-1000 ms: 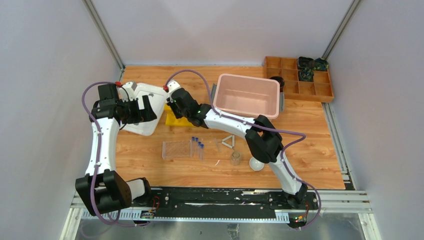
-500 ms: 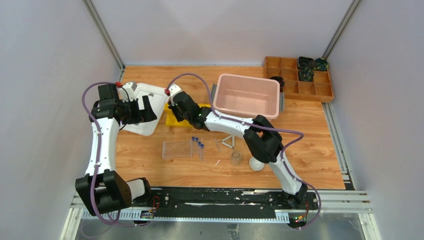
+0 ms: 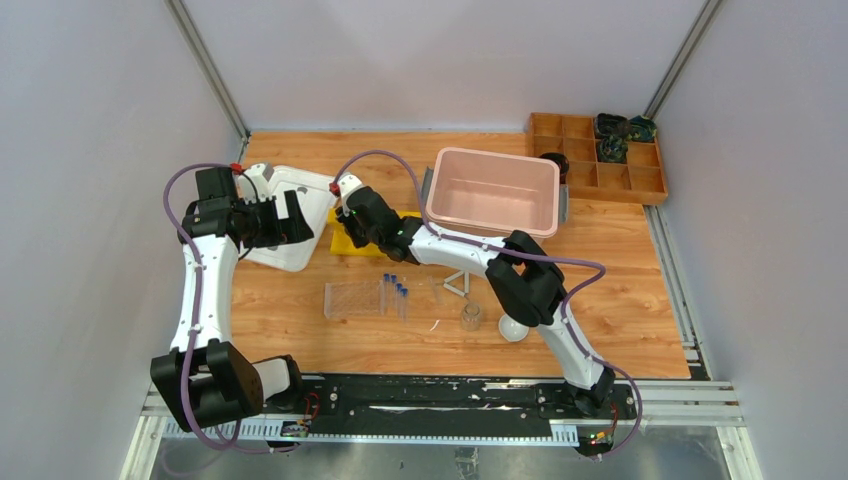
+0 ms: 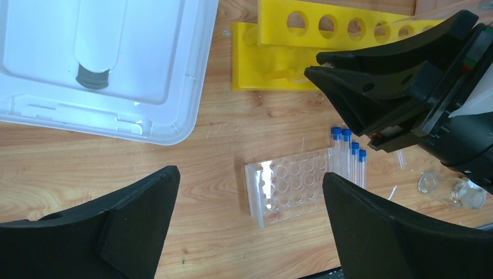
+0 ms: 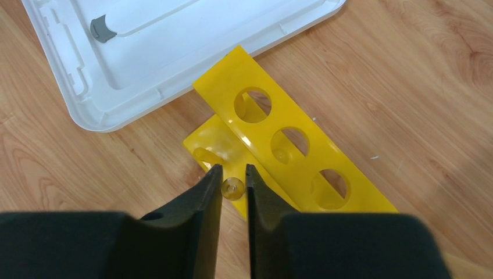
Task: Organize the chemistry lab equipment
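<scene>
My right gripper (image 5: 232, 171) is slightly open around a small clear tube (image 5: 232, 188), seen end-on between the fingertips, right over the near corner of a yellow rack (image 5: 290, 133) with round holes. In the top view it (image 3: 347, 222) hovers at that rack (image 3: 345, 243). My left gripper (image 4: 250, 174) is open and empty, high above the white lid. Several blue-capped tubes (image 4: 349, 154) lie at the clear plastic tube rack's right end (image 3: 395, 292). The white triangle (image 3: 457, 284), a glass cup (image 3: 470, 317) and the white round dish (image 3: 513, 328) lie further right.
A white lid (image 3: 305, 190) with a grey handle lies at the back left, a small gap from the yellow rack. The pink tub (image 3: 493, 190) stands open behind the right arm. A brown wooden compartment tray (image 3: 600, 160) sits in the far right corner.
My right gripper has shifted a little lower and nearer, still over the yellow rack with the tube in it. The left arm has not moved.
</scene>
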### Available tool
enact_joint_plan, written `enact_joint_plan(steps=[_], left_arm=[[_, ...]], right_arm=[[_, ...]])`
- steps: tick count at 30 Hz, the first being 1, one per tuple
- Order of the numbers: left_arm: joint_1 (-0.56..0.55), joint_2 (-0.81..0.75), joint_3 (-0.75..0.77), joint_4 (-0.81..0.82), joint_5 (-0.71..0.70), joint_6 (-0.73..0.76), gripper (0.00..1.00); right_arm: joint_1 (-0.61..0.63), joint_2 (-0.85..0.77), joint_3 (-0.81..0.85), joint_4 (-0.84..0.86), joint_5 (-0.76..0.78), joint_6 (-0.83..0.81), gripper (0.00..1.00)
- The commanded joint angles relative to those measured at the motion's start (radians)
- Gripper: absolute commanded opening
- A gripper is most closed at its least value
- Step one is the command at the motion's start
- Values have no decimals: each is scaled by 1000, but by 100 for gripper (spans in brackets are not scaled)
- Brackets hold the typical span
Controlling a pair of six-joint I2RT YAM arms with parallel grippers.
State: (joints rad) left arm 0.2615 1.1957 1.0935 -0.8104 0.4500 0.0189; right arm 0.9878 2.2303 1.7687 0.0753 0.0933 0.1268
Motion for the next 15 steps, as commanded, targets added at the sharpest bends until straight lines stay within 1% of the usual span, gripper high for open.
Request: enact_joint_plan(steps=[1,6,7,11,13,15], left_arm=[[10,-18,28,-3,4,0,100],[10,-28,34,-7,8,1,100],[9,-29,36,-10,9,1,100],[10,-38,44,-25,10,1,100],[10,-47,47,-30,10,0,100],[10,-52,53,-38,10,1,100]], right_arm=[[16,-38,-12,-24,-15,20,30],[32,-89,-13,-41,31,28,45],[36,-105,-15,-48,43,28,47],[64,-203,-73,-56,103,46,47],[75,-266,-122,-69,134,75,44],[84,-337,-190,-103,158,124,38]])
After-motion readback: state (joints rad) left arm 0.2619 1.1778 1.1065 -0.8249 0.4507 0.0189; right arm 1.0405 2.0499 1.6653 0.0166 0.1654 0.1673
